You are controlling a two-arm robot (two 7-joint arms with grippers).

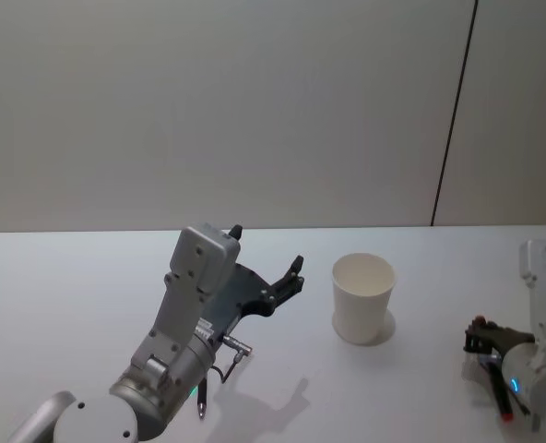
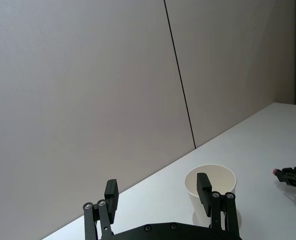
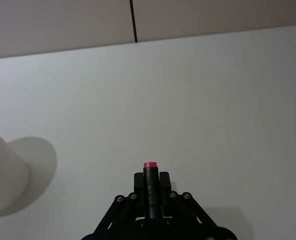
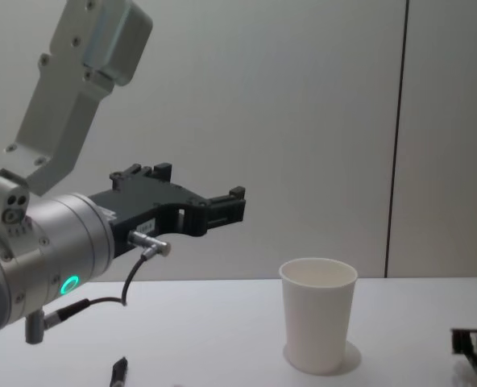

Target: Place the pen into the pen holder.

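Left gripper [image 2: 157, 191]: raised above the table [image 1: 70, 286], fingers spread wide with only air between them, pointing toward the pen holder [image 1: 363, 297] from its left.
Right gripper [image 3: 151, 176]: low over the table on the robot's right, well apart from the pen holder, fingers pressed tight on the pen [image 3: 151, 197].
Pen: dark barrel, pink end poking out past the fingertips.
Pen holder: plain white paper cup, upright on the table between the two grippers, nearer the left one.
Slim dark object [image 4: 119, 372]: on the table beneath the left arm [image 1: 176, 323]; what it is cannot be told.
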